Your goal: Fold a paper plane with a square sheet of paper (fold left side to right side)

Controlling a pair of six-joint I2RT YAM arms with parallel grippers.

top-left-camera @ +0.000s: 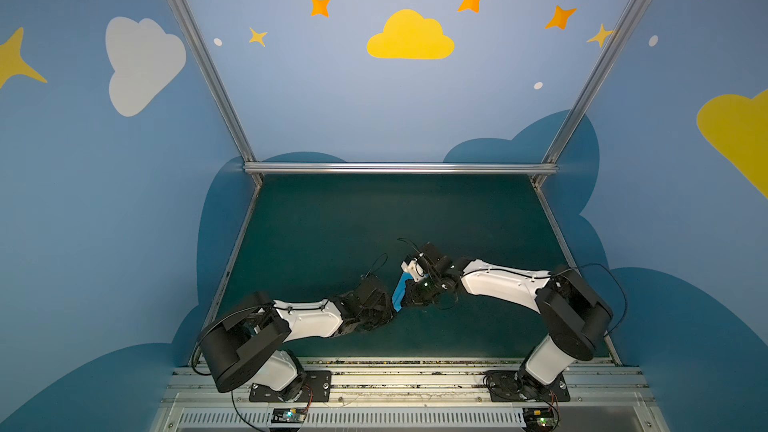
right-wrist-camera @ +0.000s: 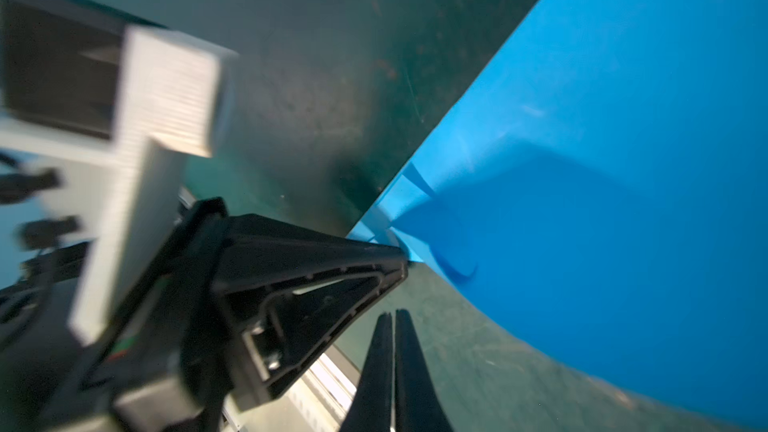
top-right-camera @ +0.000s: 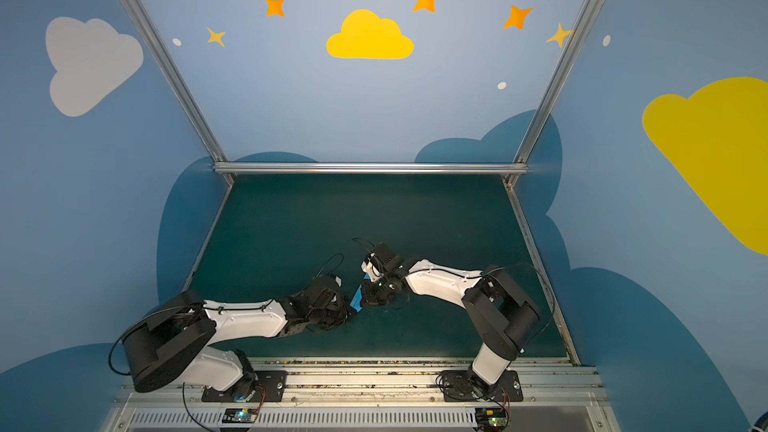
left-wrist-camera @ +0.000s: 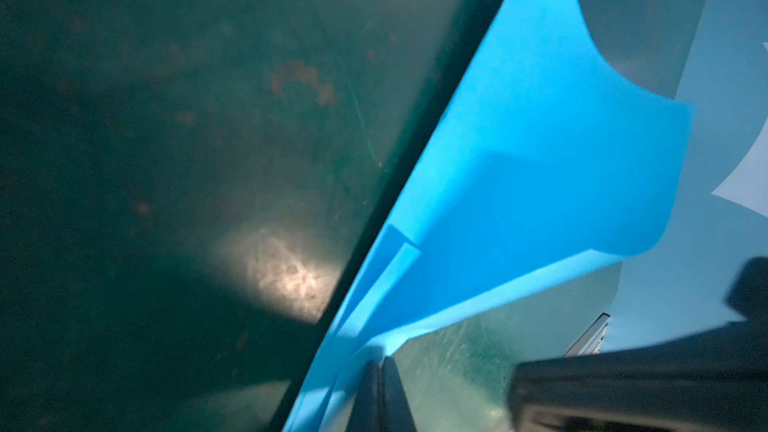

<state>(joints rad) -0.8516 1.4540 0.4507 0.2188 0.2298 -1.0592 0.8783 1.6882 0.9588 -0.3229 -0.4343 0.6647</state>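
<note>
Because both wrists crowd in around it, we see the blue paper [top-left-camera: 399, 292] [top-right-camera: 356, 299] in both top views only as a narrow slanted sliver. It stands on edge over the near middle of the green mat [top-left-camera: 332, 222], and its outline is hidden there. In the left wrist view the paper [left-wrist-camera: 540, 160] fills much of the picture. Several folded layers run into one straight creased edge, a loose flap curls away from it, and the far end runs out of the picture. The right wrist view cuts the paper [right-wrist-camera: 623, 201] off on two sides as well, so we cannot tell its full shape.

The left gripper [left-wrist-camera: 378, 363] has its fingers pressed together, and the paper's lower layers bunch right at their tips. In the right wrist view one of its black fingers [right-wrist-camera: 311, 243] meets the paper where the folds converge. The pinch itself is blurred, but we read it as clamped on the paper. The right gripper [right-wrist-camera: 392, 320] also has its fingers together, with nothing between them. Its tips sit just short of the paper, with bare mat showing in the gap.

In both top views the fingertips of both grippers are buried under the black wrist housings [top-left-camera: 365, 301] above the mat's near half. A dark mass [left-wrist-camera: 644, 384] in the left wrist view, lying over the mat beside the paper, is too smeared for us to name.
</note>
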